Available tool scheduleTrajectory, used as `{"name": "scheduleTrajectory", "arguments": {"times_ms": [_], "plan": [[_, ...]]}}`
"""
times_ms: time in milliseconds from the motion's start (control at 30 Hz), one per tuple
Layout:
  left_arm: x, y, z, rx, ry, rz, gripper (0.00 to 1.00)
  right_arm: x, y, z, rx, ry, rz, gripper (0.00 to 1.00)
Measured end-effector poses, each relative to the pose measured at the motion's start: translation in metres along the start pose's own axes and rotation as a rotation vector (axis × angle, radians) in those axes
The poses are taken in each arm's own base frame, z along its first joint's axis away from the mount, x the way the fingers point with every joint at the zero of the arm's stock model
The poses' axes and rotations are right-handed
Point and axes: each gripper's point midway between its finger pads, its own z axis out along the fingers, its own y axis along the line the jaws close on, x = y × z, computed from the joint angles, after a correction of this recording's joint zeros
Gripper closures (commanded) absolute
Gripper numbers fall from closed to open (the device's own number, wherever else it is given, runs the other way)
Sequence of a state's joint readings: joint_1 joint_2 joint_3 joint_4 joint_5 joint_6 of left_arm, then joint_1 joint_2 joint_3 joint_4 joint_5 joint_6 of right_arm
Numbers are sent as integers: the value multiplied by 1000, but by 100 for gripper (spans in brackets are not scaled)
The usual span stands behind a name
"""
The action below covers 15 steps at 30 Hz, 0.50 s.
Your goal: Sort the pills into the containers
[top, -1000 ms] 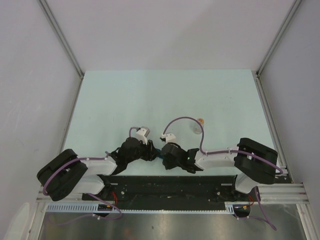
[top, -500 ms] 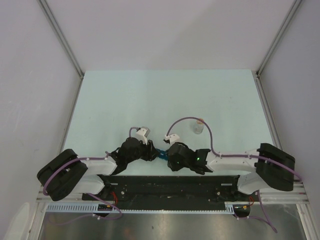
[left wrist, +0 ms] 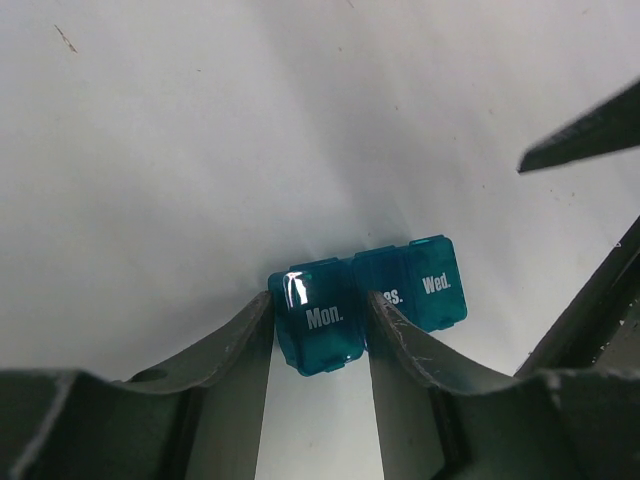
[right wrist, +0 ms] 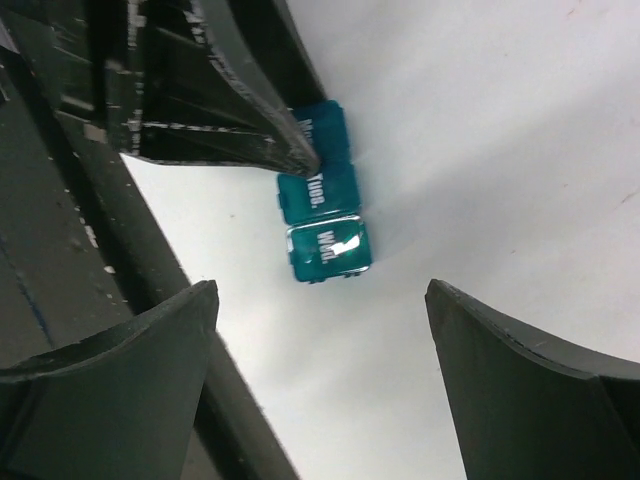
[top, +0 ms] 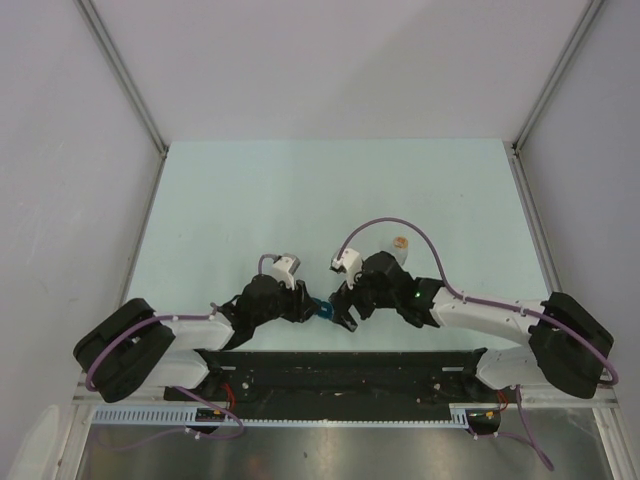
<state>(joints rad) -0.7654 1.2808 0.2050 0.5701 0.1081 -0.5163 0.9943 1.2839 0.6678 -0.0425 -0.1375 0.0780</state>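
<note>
The containers are a small blue pill box point(left wrist: 425, 285) with lids marked Mon., Tues. and Wed. All three lids look closed. My left gripper point(left wrist: 320, 300) is shut on its Mon. end, one finger on each side. From the right wrist view the box point(right wrist: 325, 245) lies on the table just beyond my right gripper point(right wrist: 320, 290), which stands wide open and apart from it. From above, the box point(top: 323, 309) shows between the left gripper point(top: 311, 307) and the right gripper point(top: 344, 312). No pills show in any view.
A small clear bottle with a tan top point(top: 399, 245) stands just behind the right arm's wrist. The arms' black base rail point(top: 340, 375) runs along the near edge. The pale green table point(top: 330, 190) stretches away behind both grippers.
My right gripper has gone from shut to wide open and pulled back a little from the box. Its arm has swung out to the right. The left gripper has kept its hold.
</note>
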Motion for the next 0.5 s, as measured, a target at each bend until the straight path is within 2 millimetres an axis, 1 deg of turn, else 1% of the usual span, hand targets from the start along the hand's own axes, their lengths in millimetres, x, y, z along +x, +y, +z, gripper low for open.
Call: {"name": "scheduleTrajectory", "arguments": {"times_ms": [67,133,333,400,500], "plan": [[0,0,0,1,1,0,54,2,-9,3,-21,3,-22,9],[0,0,-1,0,2,0,54,4,-12,5,-44,2,-47,9],[1,0,-1,0,3,-1,54,-3,-4,13,-100,-34,-114,10],[0,0,-1,0,3,-1,54,-1,-3,18,-91,-29,-127,10],[1,0,-1,0,3,0,54,8,-2,28,-63,-2,-150,11]]}}
